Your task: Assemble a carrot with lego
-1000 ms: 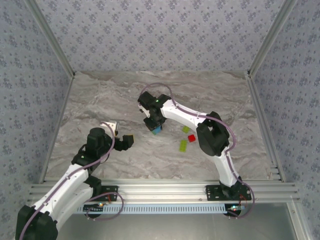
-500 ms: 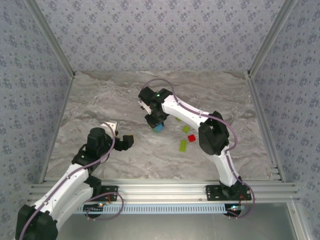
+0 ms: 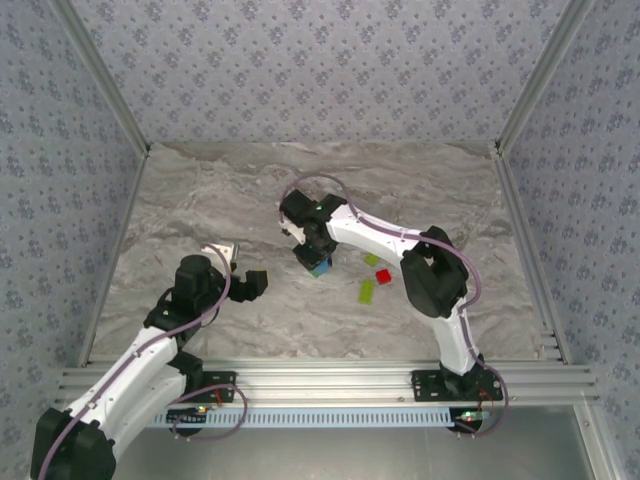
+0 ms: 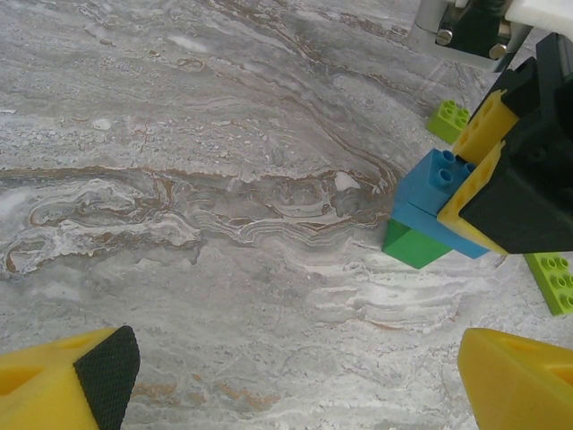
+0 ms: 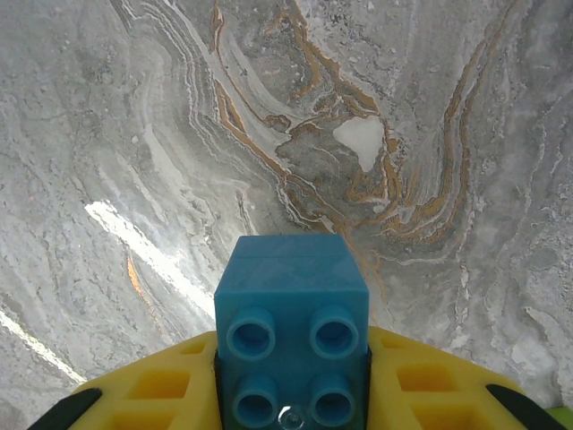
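Blue brick point(image 5: 293, 333), stacked on a green brick point(image 4: 412, 245), is clamped by the right gripper point(image 3: 317, 262) near the tabletop's point(image 3: 200, 190) middle; the loose red brick point(image 3: 384, 276) and lime bricks point(image 3: 367, 291) are found just rightward, far from the wide-open left gripper point(image 3: 240, 268).

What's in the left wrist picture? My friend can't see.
The right end effector grips a blue brick stacked on a green brick. One lime brick lies beyond, a second lime brick nearer, on the marble table. The left end effector's fingers sit wide apart below.

The right pincer point(image 3: 316, 258) grips a blue brick point(image 3: 321, 267), near a red brick point(image 3: 383, 276) and a lime brick point(image 3: 367, 291).
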{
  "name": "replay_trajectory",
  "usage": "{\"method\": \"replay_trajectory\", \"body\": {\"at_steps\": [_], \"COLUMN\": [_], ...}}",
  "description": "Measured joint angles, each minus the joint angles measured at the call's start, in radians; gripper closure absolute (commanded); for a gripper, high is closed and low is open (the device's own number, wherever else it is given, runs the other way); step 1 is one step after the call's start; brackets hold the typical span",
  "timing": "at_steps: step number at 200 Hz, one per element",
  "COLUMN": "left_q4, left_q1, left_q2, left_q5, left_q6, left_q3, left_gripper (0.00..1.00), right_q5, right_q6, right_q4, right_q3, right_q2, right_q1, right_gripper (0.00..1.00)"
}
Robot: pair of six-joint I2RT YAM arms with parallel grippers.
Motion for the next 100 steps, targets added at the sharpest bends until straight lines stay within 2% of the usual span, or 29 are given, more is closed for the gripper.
{"method": "replay_trajectory", "body": {"at_steps": [66,100], "left_q4": [0.000,0.000], "left_q1": [0.000,0.000], "left_q2": [0.012,0.012], "left_q5": [0.000,0.000], "left_q6": [0.000,0.000], "left_q3": [0.000,0.000], "left_gripper": [0.07,0.07], "right_q5": [0.030,0.040], "right_q6": [-0.027,-0.029], "right_q4": [0.050,0.058], "right_q3": [-0.060,-0.061], "right_q2": [-0.020,-0.035], "right_q1": [0.010,0.010], "right_gripper": [0.44,0.37]}}
